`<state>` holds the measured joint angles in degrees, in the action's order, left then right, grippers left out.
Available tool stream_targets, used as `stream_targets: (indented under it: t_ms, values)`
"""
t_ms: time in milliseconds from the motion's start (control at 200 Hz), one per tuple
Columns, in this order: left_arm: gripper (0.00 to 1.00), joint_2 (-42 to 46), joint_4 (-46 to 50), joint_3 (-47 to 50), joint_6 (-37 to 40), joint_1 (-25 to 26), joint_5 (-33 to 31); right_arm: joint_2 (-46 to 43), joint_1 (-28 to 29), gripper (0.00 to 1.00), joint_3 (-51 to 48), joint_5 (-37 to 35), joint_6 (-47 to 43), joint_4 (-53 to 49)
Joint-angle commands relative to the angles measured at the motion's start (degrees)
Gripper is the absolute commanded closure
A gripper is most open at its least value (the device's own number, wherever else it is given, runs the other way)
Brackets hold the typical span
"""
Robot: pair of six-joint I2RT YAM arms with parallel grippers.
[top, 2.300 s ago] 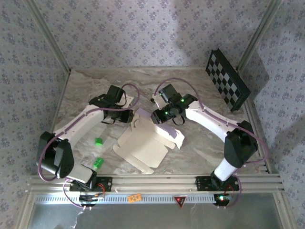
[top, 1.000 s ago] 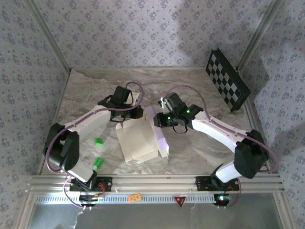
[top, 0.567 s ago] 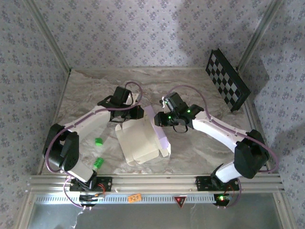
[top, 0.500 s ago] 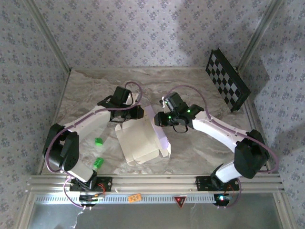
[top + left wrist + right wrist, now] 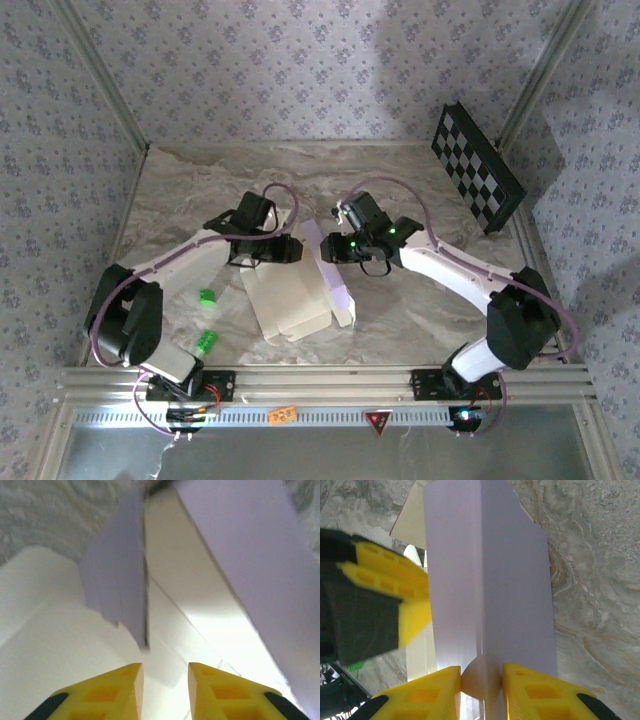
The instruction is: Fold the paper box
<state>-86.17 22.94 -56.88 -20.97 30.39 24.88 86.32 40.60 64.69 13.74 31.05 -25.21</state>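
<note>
My right pincer (image 5: 481,679) grasps a raised lavender flap (image 5: 490,580) of the paper box (image 5: 292,298) by its edge. My left pincer (image 5: 165,679) (released, jaws apart) hovers over the cream inside. The box lies mid-table (image 5: 410,312), with bare marble around it.

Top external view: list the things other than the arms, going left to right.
green pieces → paper box → black-and-white checkerboard panel

The box (image 5: 295,300) lies on the table (image 5: 420,305), midway between the arms. The left gripper (image 5: 288,252) sits over its far left corner, and the right gripper (image 5: 326,247) is at its far right flap. Two blocks (image 5: 207,296) lie to the left of the box. The panel (image 5: 477,180) leans at the far right.
</note>
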Motion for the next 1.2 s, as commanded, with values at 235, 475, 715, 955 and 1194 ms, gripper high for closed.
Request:
stream_targets:
  t_ms: [235,475,715,955,1194]
  values:
    - [0.59,12.4,6.6,0.3,9.4,-5.2,-2.7,2.9,0.0,0.72,-0.2,-2.7,-0.9,-5.7]
    - [0.53,12.1,-4.2,3.6,19.0,-8.5,-0.6,3.4,0.0,0.72,0.9,-2.5,-1.5,-6.4]
    - [0.44,7.2,-19.0,8.8,23.0,-9.4,-5.3,3.8,0.0,0.72,1.0,-2.3,-1.9,-6.5]
    - [0.45,-0.3,-24.6,8.2,23.9,-11.3,2.9,3.9,-0.1,0.72,1.5,-2.0,-2.4,-6.9]
    - [0.45,-4.6,-29.3,7.9,27.1,-11.3,9.7,4.1,-0.2,0.73,1.2,-0.9,-2.2,-6.5]
